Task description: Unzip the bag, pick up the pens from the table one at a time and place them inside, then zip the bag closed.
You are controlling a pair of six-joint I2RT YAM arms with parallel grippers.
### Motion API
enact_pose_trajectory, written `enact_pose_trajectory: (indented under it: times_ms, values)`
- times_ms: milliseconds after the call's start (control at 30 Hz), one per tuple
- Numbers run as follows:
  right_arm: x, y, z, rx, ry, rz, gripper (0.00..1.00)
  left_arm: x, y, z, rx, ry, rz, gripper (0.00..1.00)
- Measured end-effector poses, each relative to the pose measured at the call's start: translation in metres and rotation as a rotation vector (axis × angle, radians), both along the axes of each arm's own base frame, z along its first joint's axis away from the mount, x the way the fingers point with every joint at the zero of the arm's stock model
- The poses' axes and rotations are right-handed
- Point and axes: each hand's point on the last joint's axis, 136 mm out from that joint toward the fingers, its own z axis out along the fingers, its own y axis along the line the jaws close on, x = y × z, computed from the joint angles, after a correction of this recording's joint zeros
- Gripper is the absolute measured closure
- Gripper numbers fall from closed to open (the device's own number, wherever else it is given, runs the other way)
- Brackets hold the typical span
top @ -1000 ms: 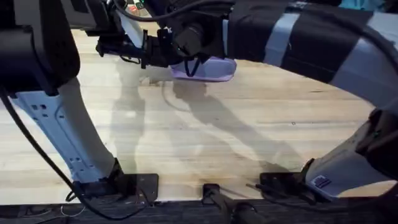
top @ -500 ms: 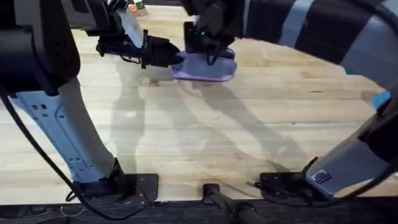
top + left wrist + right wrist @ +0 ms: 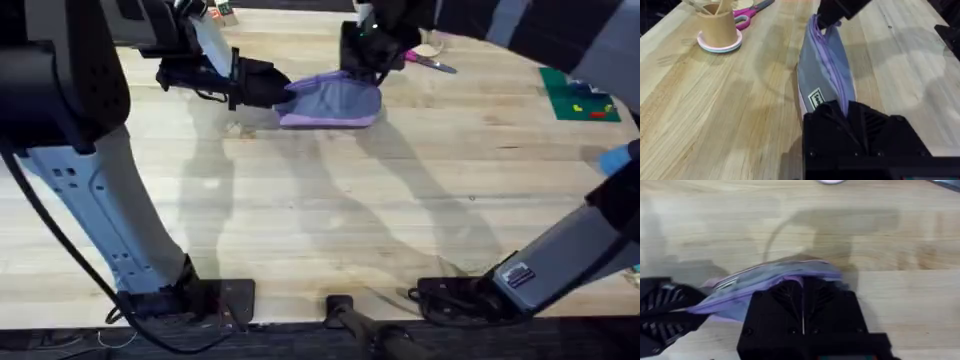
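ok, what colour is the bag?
Lavender-purple, with a greyer side panel. The bag shows best in the left wrist view.

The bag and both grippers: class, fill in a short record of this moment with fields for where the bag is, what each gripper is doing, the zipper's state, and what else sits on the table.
bag: lavender pouch held upright between the grippers, far side of the table
left gripper: shut on the bag's near end
right gripper: shut on the bag's far end, at the zipper line
zipper: looks closed along the visible length
pens: cannot tell whether they are inside
other items: pink scissors; cup on a round coaster; green card
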Motion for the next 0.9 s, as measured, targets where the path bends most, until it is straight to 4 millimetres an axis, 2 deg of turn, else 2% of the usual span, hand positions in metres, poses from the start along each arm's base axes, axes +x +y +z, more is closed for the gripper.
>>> enact_pose_trajectory:
  times_ms: [433,733,833,900]
  values:
    - [0.008,-0.070,-0.008,-0.050,0.072,-0.107,0.968,0.000,-0.001,0.001,-0.003,0.003,-0.001,0.956]
    - [0.011,-0.084,-0.011,0.003,0.099,-0.134,0.968,-0.002,-0.006,0.001,-0.004,0.007,-0.012,0.957]
    - [0.008,-0.088,-0.025,0.020,0.116,-0.149,0.968,-0.002,-0.006,0.001,-0.004,0.008,-0.012,0.957]
    - [-0.001,-0.094,-0.045,0.018,0.145,-0.170,0.968,-0.002,-0.006,0.001,-0.004,0.010,-0.012,0.957]
